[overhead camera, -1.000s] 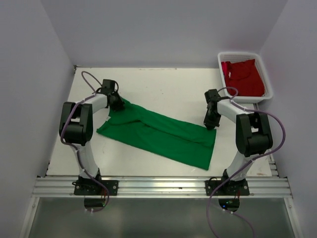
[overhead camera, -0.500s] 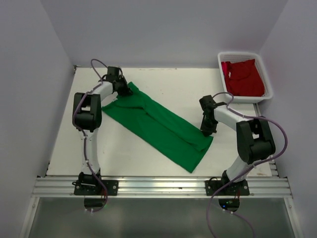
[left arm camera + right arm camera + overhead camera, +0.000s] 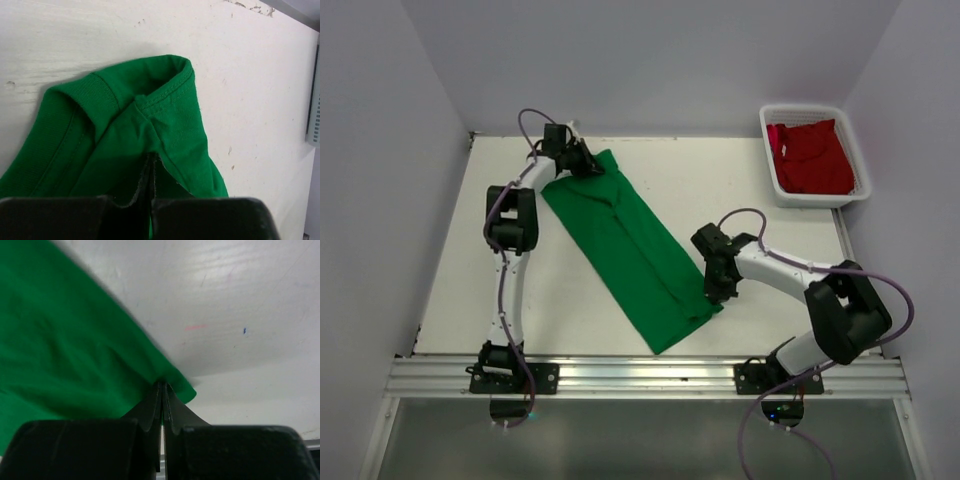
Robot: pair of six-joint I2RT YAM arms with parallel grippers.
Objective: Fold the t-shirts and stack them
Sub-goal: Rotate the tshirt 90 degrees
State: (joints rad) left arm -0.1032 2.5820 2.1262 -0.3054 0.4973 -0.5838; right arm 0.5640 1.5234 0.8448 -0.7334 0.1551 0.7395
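The left claw (image 3: 585,162) pinches the green t-shirt (image 3: 632,245) at its far end. The right claw (image 3: 718,287) pinches its near right edge. They have swung it round, flat and ready to fold. The red t-shirt (image 3: 810,155) waits in the far-right basket (image 3: 800,108).

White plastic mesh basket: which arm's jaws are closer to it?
Right. The right arm pinches the green cloth t-shirt near-left of the basket; the left arm pinches it far across the table.
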